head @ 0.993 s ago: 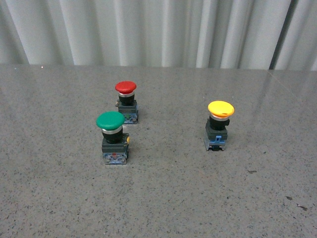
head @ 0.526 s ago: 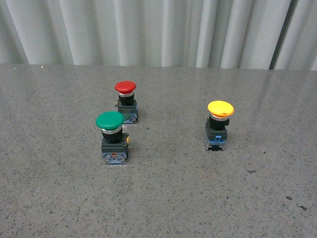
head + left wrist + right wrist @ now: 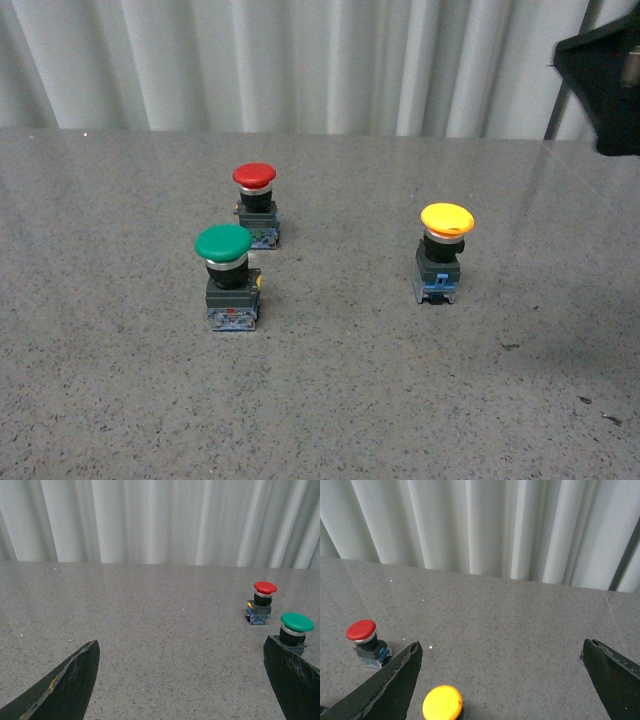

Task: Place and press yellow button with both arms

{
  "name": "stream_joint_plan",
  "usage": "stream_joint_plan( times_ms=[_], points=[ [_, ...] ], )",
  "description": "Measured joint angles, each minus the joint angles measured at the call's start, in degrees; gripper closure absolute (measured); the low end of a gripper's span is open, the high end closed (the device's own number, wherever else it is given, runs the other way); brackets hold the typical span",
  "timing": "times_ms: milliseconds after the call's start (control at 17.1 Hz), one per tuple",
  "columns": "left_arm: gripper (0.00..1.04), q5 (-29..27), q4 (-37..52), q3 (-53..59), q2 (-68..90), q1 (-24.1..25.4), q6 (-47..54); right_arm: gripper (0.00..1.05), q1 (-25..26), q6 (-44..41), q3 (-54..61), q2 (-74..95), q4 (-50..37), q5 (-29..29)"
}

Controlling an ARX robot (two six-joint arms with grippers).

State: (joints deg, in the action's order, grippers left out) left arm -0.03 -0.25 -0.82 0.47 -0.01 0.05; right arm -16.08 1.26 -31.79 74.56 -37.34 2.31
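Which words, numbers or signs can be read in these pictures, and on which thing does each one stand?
No text can be read in any view.
Base of the green button: small coloured marks, too small to read.
Base of the red button: small coloured marks, too small to read.
Base of the yellow button: blue clip only, no legible mark.
The three caps, the table and the curtain: no writing shows.

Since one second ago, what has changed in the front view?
A black part of the right arm has come into view at the upper right edge, above the table. Nothing was taken hold of or let go. The yellow button, the green button and the red button stand where they were.
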Motion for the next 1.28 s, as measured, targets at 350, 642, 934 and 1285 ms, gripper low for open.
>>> stream_joint_plan(
  times_ms=[350, 642, 934, 1285],
  points=[
    [0.07, 0.0, 0.0, 0.0, 0.0, 0.0, 0.0, 0.11, -8.0, 0.0, -11.8, 10.0, 5.6, 4.3],
    [0.07, 0.0, 0.0, 0.0, 0.0, 0.0, 0.0, 0.66, -11.3, 0.0, -12.4, 12.5, 7.4, 5.7],
    [0.07, 0.0, 0.0, 0.0, 0.0, 0.0, 0.0, 1.03, -11.3, -0.2, -12.4, 16.0, 9.9, 5.9],
    [0.07, 0.0, 0.0, 0.0, 0.0, 0.0, 0.0, 1.03, -10.8, -0.2, -13.3, 18.4, 11.5, 6.7]
  ],
)
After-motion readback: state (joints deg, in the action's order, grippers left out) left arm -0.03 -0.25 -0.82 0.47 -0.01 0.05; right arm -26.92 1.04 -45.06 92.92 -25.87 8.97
